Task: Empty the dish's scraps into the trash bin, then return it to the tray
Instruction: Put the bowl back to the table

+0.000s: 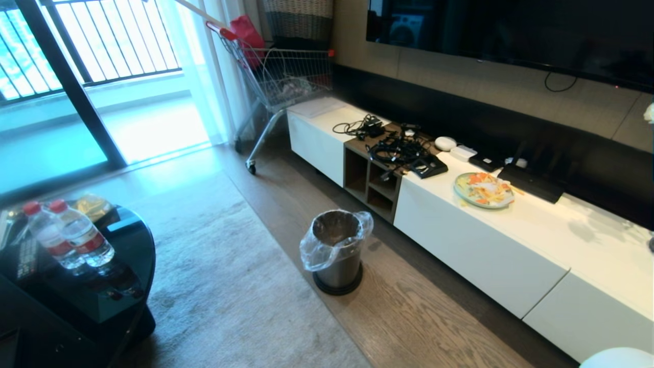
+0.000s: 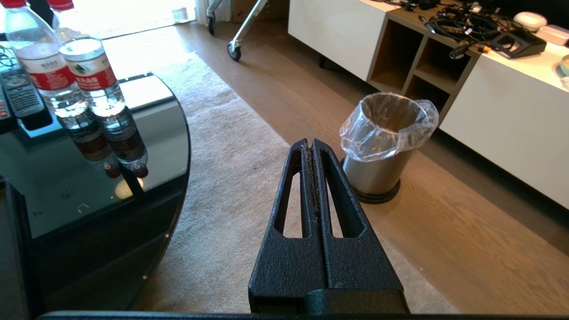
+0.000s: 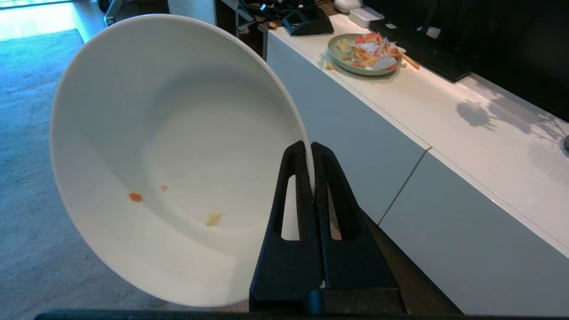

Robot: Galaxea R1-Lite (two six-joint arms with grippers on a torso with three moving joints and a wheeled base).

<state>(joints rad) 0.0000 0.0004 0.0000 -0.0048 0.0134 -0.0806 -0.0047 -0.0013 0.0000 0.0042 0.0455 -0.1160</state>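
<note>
My right gripper point(image 3: 311, 149) is shut on the rim of the dish point(image 3: 178, 133), a deep white bowl held tipped on its side. A few small scraps cling inside it: a pale yellow piece point(image 3: 213, 218) and an orange bit point(image 3: 134, 197). In the head view only an edge of the dish point(image 1: 618, 358) shows at the lower right. The trash bin point(image 1: 337, 255), lined with a clear bag, stands on the wood floor before the cabinet. My left gripper point(image 2: 310, 144) is shut on nothing, above the rug and short of the trash bin point(image 2: 378, 169). Only an edge of the tray is in view, on the dark table at the far left.
A pale green plate point(image 1: 483, 190) of orange and pale peel lies on the long white cabinet point(image 1: 536, 235), beside a tangle of cables point(image 1: 398, 148). A dark glass table point(image 1: 127, 240) with two water bottles point(image 1: 82, 235) stands at the left. A shopping cart point(image 1: 278, 76) is at the back.
</note>
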